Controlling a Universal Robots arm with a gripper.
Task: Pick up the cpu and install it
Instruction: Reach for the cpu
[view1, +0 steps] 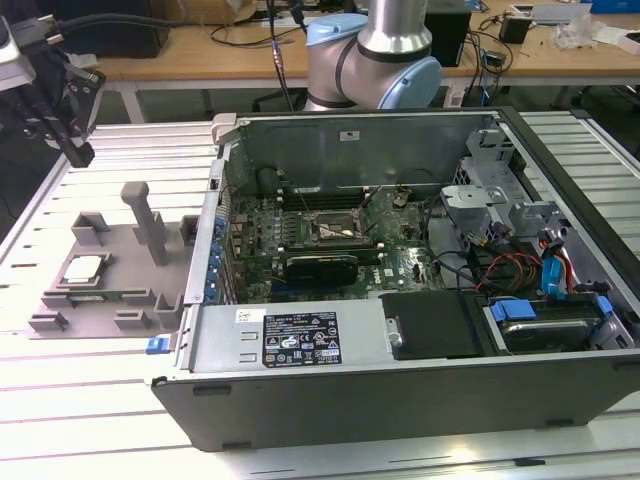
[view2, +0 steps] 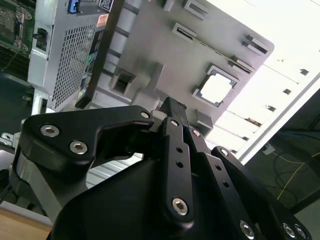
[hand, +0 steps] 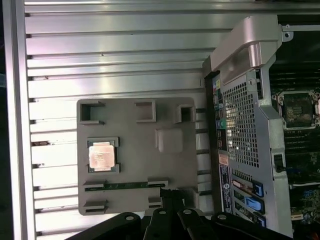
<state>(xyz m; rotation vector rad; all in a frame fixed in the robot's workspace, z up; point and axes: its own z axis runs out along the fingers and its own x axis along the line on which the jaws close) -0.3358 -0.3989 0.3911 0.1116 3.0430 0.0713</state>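
The hand (view1: 80, 152) hangs in the air at the exterior view's left, above the grey tray (view1: 130, 300). It is closed and holds nothing. The cpu (view1: 83, 268) lies flat in its square spot on the tray, apart from the hand. Its top is shiny in both wrist views. The tray sits on the table (view1: 100, 400), just beside the open computer (view1: 400, 380). The dark socket (view1: 335, 232) is inside the computer.

place: robotics lab | evidence: open computer case (view1: 400, 400), cable-strewn benches (view1: 200, 66), slatted metal table (view1: 90, 400)
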